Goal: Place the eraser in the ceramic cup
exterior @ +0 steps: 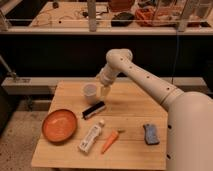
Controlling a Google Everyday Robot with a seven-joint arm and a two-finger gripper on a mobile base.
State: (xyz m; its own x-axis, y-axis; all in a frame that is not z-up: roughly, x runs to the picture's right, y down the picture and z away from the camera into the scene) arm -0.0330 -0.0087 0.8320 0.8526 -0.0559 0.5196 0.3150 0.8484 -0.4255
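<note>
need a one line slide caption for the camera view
Robot gripper hovers beside the ceramic cup, with the eraser lying on the wooden table near an orange plate, white tube and carrot.

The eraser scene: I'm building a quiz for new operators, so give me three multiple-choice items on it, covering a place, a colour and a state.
1. Where is the eraser?
A. in the cup
B. on the table, in front of the cup
C. on the plate

2. What colour is the plate?
A. orange
B. blue
C. white

3. What is the tool holding?
A. the tube
B. the carrot
C. nothing visible

Answers: 1 B, it lies on the table just before the cup. 2 A, plainly orange. 3 C, it hangs beside the cup; the tube and carrot lie on the table.
</note>
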